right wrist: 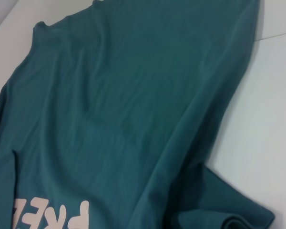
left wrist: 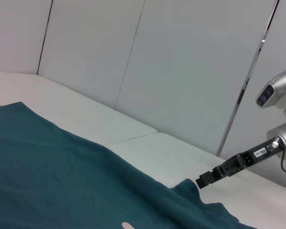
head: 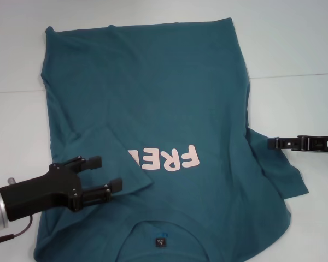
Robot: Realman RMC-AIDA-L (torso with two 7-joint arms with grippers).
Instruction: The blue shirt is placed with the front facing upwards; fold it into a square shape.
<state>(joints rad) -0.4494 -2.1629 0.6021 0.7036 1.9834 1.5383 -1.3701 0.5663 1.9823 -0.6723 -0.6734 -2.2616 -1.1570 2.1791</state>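
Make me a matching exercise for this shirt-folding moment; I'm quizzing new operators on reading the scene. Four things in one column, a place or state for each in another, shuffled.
Things:
1. left sleeve
2. right sleeve
3. neck tag
4. left end effector

Places or states:
A. spread out flat on the table, with the right end effector at its edge
B. folded in over the blue shirt, covering the end of the pink lettering
C. open, over the folded-in sleeve
D. at the collar, on the edge nearest the robot

Pairs: 1-B, 2-A, 3-D, 4-C
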